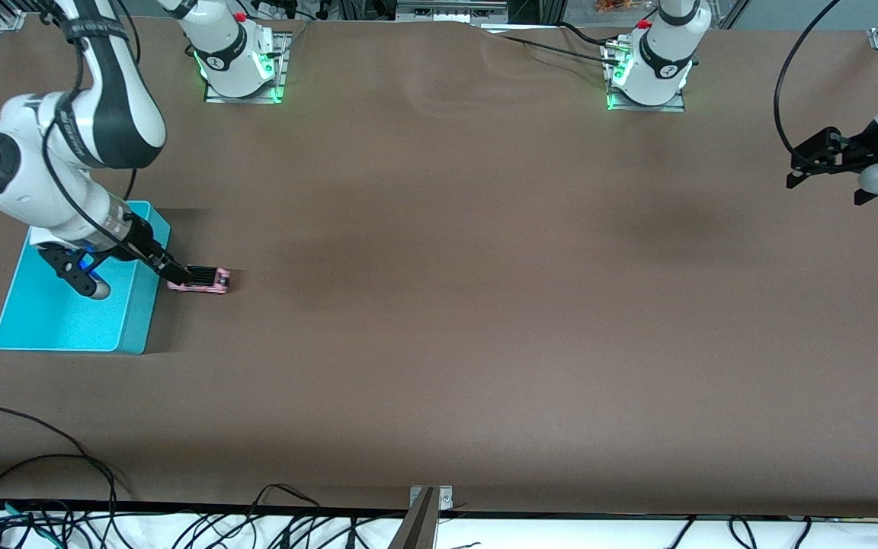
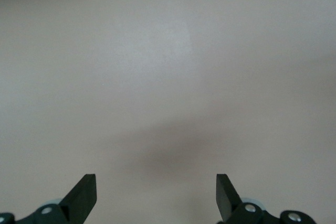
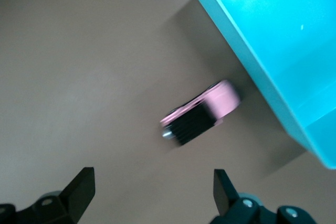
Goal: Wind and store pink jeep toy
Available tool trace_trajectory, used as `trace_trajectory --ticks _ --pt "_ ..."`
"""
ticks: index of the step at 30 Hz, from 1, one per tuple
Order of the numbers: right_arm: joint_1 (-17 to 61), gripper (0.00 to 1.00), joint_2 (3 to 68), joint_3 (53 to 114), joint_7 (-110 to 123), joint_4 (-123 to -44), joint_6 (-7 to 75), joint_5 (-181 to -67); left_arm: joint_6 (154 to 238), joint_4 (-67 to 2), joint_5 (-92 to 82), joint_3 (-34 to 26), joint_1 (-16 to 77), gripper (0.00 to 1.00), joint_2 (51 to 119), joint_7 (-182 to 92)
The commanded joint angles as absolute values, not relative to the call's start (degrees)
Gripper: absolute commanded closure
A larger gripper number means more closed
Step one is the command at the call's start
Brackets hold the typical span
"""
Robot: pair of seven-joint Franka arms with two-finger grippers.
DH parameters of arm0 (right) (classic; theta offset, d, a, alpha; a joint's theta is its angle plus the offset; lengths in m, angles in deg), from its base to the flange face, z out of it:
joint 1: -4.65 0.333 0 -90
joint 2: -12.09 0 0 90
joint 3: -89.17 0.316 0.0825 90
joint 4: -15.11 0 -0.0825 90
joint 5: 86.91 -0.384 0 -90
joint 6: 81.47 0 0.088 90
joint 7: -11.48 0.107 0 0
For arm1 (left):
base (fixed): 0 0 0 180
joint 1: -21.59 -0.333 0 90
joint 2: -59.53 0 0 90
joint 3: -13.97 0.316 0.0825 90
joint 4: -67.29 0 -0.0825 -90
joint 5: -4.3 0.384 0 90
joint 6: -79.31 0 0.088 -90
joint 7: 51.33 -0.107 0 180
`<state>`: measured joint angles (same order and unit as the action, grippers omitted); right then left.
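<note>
- Pink jeep toy (image 1: 201, 280) lay at centre-left of the front view, just beside the turquoise bin (image 1: 130, 320).
- Right gripper (image 1: 138, 267) hovered over the bin's edge, fingers spread, empty.
- Left gripper (image 1: 828, 177), at the frame's right edge, waited with fingers spread.

The left claw (image 2: 156, 195) hangs over bare brown table (image 2: 168, 66) (fingers (image 2: 84, 195) spread wide), shadow beneath.

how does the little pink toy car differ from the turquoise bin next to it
The small pale pink toy jeep with a black roof is far smaller than the turquoise rectangular plastic bin. The jeep is two-toned pink and black; the bin is one solid turquoise. The jeep is a closed boxy body; the bin is an open-topped container. Both sit on the brown table, side by side at the right arm's end.
</note>
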<state>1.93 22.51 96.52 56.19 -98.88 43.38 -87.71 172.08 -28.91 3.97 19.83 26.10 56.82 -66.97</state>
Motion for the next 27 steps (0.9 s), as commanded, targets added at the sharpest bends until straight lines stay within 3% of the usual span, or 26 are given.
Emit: trace_trajectory --ticks 1,13,27 --pt "1.5 0.00 23.7 96.8 64.4 -104.0 50.8 -87.0 172.0 -30.1 5.2 16.3 23.4 0.00 55.7 -65.5" --pt "0.5 0.00 29.7 91.9 71.8 -105.8 59.6 -87.0 167.5 -26.1 5.1 16.1 23.7 0.00 56.8 -65.1" --pt "0.2 0.00 35.8 91.6 81.1 -105.8 66.7 -86.8 165.5 -25.1 1.8 16.4 23.2 0.00 57.9 -64.4"
